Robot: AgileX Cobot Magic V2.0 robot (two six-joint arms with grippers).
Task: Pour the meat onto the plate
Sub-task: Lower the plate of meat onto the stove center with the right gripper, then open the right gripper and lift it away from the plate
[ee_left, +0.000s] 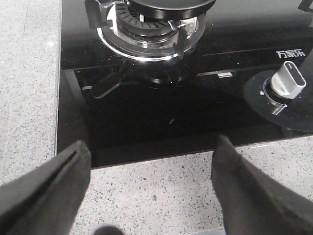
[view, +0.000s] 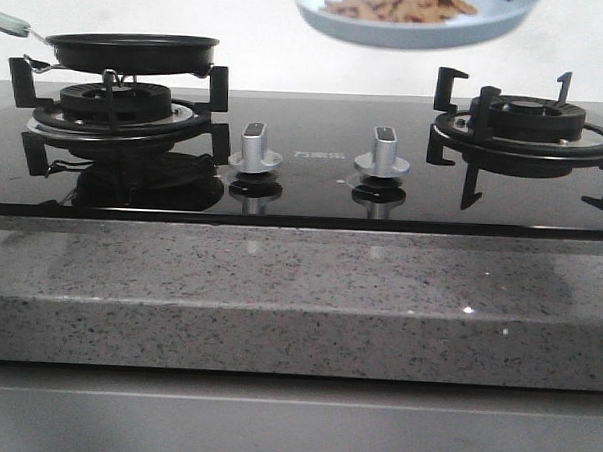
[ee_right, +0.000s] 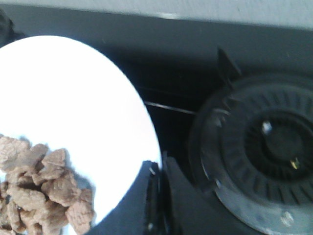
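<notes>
The pale bluish plate [view: 410, 36] hangs in the air at the top of the front view, between the two burners and nearer the right one. A heap of reddish-brown meat [view: 401, 5] lies on it. In the right wrist view the plate [ee_right: 73, 98] looks bright white, with the meat [ee_right: 39, 191] piled near my fingers. My right gripper [ee_right: 159, 169] is shut on the plate's rim. My left gripper [ee_left: 151, 147] is open and holds nothing, hovering over the speckled counter at the hob's front edge.
A black frying pan [view: 129, 50] with a pale handle [view: 5, 20] sits on the left burner [ee_left: 146, 34]; its inside is hidden. The right burner [view: 526, 121] is bare and lies below the plate's side. Two silver knobs [view: 255, 149] [view: 383, 151] stand on the glass hob.
</notes>
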